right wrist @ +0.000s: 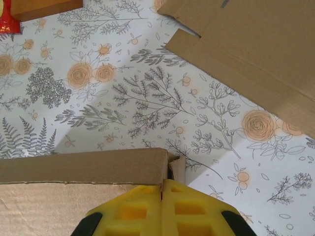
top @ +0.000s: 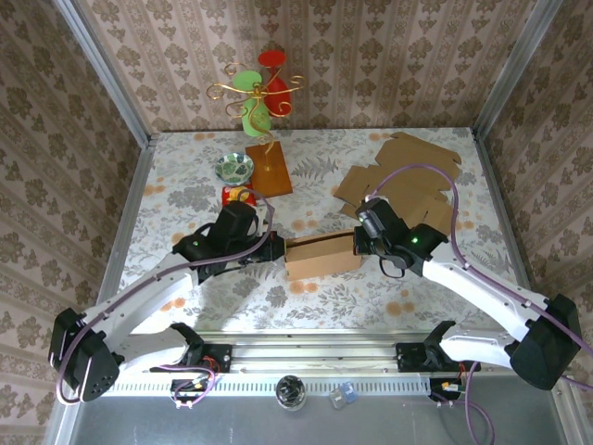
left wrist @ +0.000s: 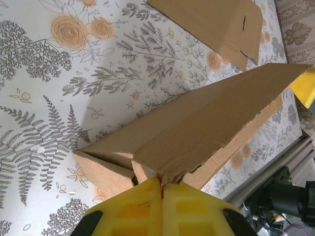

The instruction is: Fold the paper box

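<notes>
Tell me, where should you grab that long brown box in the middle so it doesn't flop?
Pinch the paper box by its two short ends, coming in from the left and the right. It lies long and crosswise between the arms, and its thin end walls are easy to pinch. The left gripper and right gripper are each shut on one end edge.

Materials and finish, bench as seen

Paper box [top: 321,256]: brown corrugated card, matt, fibrous along cut edges; flat sheets [top: 408,181] look like the same stock. Table cover [top: 185,199]: smooth printed floral sheet, low sheen. Left gripper [left wrist: 161,186] and right gripper [right wrist: 162,185]: yellow moulded plastic, matt, faintly scuffed. Arm shells [top: 482,287]: white glossy plastic, with black housings. Wooden base [top: 269,169]: varnished, slight gloss, carrying gold-coloured metal wire [top: 222,90], shiny. Front rail [top: 315,357]: bare metal, dull silver.
</notes>
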